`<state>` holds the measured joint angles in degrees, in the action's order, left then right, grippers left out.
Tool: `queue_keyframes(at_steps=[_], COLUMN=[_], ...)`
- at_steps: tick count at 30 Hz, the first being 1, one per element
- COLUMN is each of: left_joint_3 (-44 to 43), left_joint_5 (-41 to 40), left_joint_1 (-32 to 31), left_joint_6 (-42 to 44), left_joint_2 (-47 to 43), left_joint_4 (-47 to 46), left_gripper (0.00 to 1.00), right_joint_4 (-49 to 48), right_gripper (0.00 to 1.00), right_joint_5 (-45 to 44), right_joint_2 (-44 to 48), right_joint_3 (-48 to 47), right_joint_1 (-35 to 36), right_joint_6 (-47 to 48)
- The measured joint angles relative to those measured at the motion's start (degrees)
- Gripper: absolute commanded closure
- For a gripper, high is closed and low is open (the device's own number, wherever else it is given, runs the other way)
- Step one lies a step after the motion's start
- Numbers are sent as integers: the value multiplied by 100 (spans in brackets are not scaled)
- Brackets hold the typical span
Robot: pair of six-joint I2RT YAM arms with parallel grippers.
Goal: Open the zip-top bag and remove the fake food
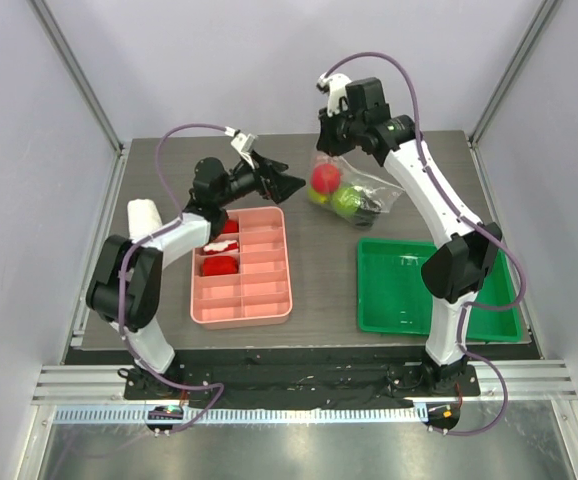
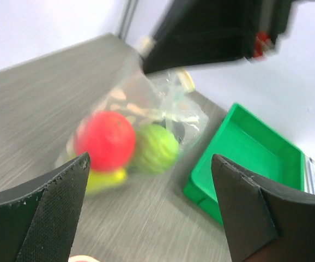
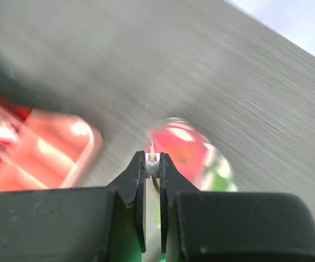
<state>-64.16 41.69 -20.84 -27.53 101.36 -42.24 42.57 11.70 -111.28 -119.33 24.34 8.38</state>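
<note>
The zip-top bag (image 1: 361, 188) hangs in the air over the back middle of the table, with the fake food inside: a red apple (image 1: 323, 179), a bumpy green fruit (image 1: 346, 202) and a yellow-green pear (image 1: 315, 196). My right gripper (image 1: 331, 142) hangs over the bag's left end, shut on the bag's small white zip tab (image 3: 152, 161), which lifts the bag. In the right wrist view the apple (image 3: 182, 146) shows blurred below the jaws. My left gripper (image 1: 289, 184) is open just left of the bag, nothing between its fingers. Its wrist view looks at the bag (image 2: 171, 109) and the apple (image 2: 105, 141).
A pink divided tray (image 1: 279, 292) with red pieces (image 1: 217, 265) sits at the left, under my left arm. A green tray (image 1: 365, 290) stands at the front right, near the bag's right end. A white roll (image 1: 144, 215) lies at the table's left edge.
</note>
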Motion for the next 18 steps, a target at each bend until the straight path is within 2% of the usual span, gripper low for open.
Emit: queue_keyframes(at_steps=[2,5,9,11,18], left_joint_3=[299,400,356,186,-433], left_joint_5=[-424,-1377,-2745,-3296,-5101], left_joint_1=[-203,-951,-2026,-2371,-2439], left_joint_6=[-4,286,737,890,1156], left_joint_2=[-299,-450,-282,-20,730], left_joint_4=[-225,-490,-643,-710,-433], left_gripper=[7,0,0,0,0], right_joint_4=[-116,-332,-514,-538,-658], right_gripper=[98,98,98,98,98], right_joint_5=[-332,-870,-1401,-1633,-2243], right_joint_2=[0,4,24,52,463], right_joint_3=[-160,-210,-28,107,767], right_joint_1=[9,33,101,173,448], right_joint_6=[-669,-1742,-2953,-3436,-4476])
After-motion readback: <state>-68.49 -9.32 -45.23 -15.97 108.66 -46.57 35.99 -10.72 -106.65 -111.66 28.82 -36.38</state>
